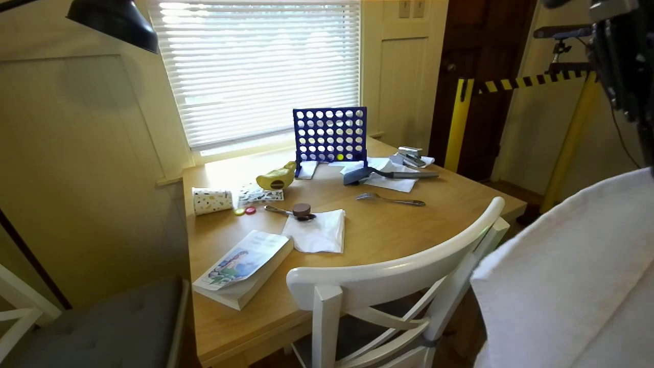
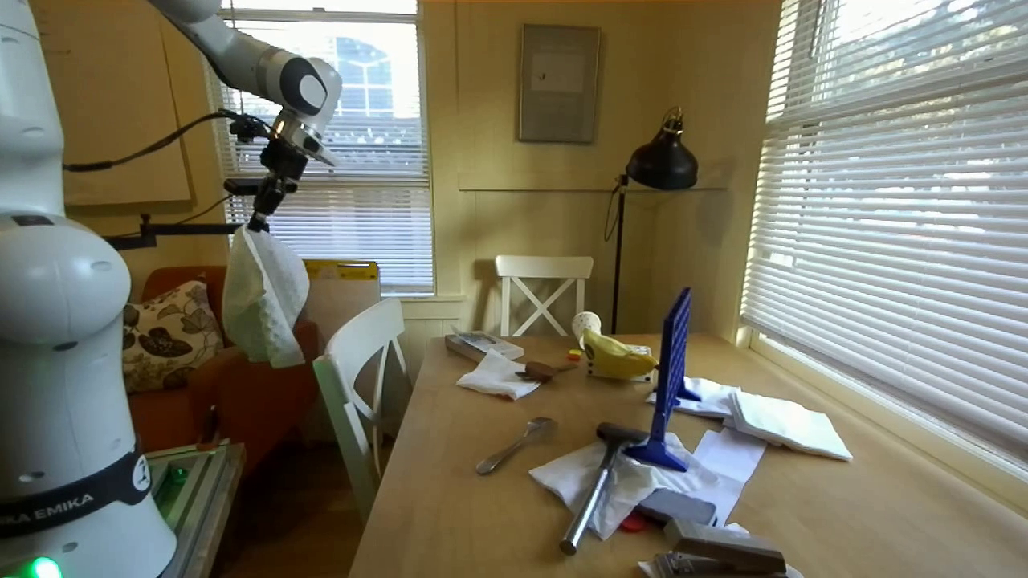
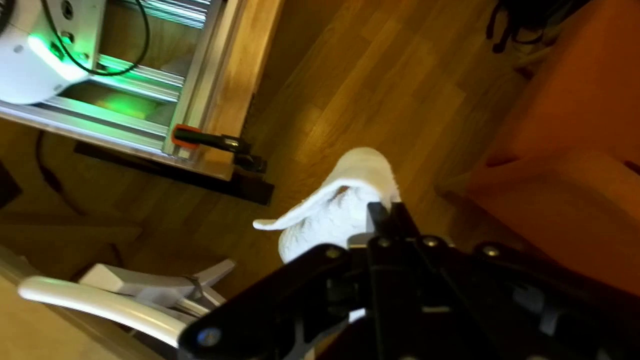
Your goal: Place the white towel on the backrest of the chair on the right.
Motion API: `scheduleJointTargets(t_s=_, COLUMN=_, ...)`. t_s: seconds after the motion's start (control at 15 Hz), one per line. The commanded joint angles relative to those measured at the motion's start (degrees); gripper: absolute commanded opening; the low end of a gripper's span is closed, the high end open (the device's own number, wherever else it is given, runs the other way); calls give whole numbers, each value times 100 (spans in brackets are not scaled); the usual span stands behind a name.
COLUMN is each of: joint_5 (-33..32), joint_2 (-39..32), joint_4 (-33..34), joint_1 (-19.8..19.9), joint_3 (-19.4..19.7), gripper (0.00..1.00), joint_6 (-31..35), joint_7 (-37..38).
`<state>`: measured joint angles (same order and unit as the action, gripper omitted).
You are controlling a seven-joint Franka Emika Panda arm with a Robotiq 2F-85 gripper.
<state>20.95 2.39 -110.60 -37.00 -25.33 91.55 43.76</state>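
The white towel [image 2: 265, 301] hangs in loose folds from my gripper [image 2: 258, 225]. The towel fills the lower right of an exterior view [image 1: 572, 286] and also shows in the wrist view [image 3: 332, 217]. My gripper [image 3: 387, 206] is shut on an upper part of the towel. The white chair [image 1: 403, 271] stands at the table's edge, with its curved top rail and crossed slats showing. It also shows in an exterior view [image 2: 365, 341] and at the wrist view's lower left [image 3: 105, 305]. The towel hangs beside the backrest, apart from it, on the side away from the table.
The wooden table [image 2: 450, 498] holds a blue grid rack [image 1: 330, 134], a book [image 1: 245, 268], a white sheet [image 1: 322, 232] and cutlery. An orange armchair [image 2: 249, 401] stands behind the towel. The robot's base frame [image 3: 210, 90] has a clamp. Another white chair [image 2: 544, 293] stands at the far end.
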Motion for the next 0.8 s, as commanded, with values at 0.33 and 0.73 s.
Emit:
scheduleJointTargets(t_s=0.33, joint_5=-157, joint_2=1209, joint_4=-859, joint_1=413, joint_3=-186, gripper=1, joint_6=-183, joint_7=38)
scheduleJointTargets(t_s=0.73, joint_5=-1010, joint_2=2263, joint_4=-1951, joint_1=718, joint_3=-15, gripper=1, joint_6=-103, joint_7=-2361)
